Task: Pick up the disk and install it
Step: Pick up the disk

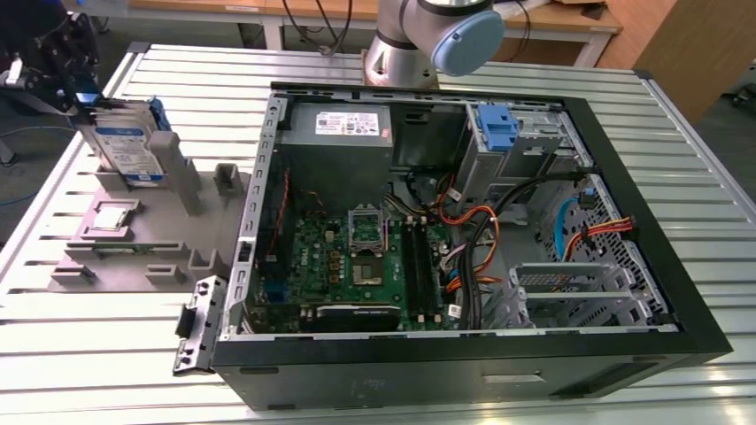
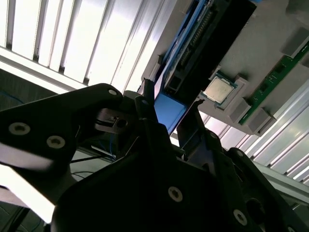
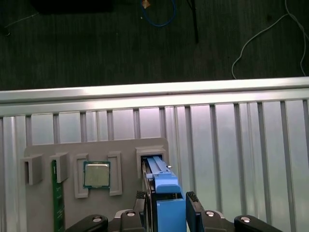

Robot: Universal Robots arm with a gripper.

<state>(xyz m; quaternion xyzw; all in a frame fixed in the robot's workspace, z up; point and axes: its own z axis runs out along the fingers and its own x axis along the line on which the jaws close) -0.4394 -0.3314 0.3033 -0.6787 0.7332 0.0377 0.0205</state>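
The gripper [image 3: 166, 203] reaches down over the grey fixture [image 1: 142, 257], fingers clamping the upright disk [image 1: 127, 146] at its edge.

The gripper [image 3: 166, 203] holds the disk [image 3: 161, 186] by its blue rail, standing in a slot of the grey holder [image 3: 96, 150], beside the CPU chip [image 3: 96, 174]

Your exterior view looks down from high over the slatted table [image 1: 697, 212] at the open computer case [image 1: 473, 354]. Both wrist views sit close above the grey holder tray [image 3: 43, 212] at the table's edge, sharing its CPU chip [image 3: 97, 174].
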